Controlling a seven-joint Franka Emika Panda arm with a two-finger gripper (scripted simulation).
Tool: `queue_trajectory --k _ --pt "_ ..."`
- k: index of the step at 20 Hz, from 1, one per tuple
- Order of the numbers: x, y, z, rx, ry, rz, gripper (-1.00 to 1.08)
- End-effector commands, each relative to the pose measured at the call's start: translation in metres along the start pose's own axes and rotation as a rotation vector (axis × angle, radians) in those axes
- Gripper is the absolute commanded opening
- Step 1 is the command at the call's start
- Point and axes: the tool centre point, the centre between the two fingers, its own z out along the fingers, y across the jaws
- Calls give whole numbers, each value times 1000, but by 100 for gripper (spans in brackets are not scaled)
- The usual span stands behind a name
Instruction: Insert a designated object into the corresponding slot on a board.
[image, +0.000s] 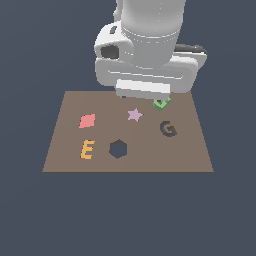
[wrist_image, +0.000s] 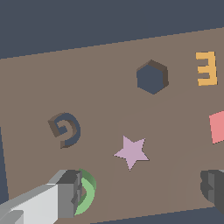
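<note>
Now, exterior view: gripper (image: 150, 97) low over the board (image: 60, 150), green piece (image: 161, 103) peeking out just beyond the G slot (image: 168, 129). Wrist view: fingers (wrist_image: 70, 192) spread wide, one touching the piece (wrist_image: 87, 192), nothing clamped. Looks like the grasp step; next up, closing, lifting, carrying to the slot (wrist_image: 64, 130).

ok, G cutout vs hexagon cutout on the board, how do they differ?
The G cutout is a thin curved letter channel; the hexagon cutout is one wide open six-sided hole. In the exterior view the G sits further right and further up the board. Both are dark, empty recesses.
</note>
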Motion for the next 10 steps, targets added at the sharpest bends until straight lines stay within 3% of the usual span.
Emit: queue_trajectory --k 1,10 --pt "-9 -3 7 -1 -1 53 100" --pt "-44 -24 41 -7 -8 294 100"
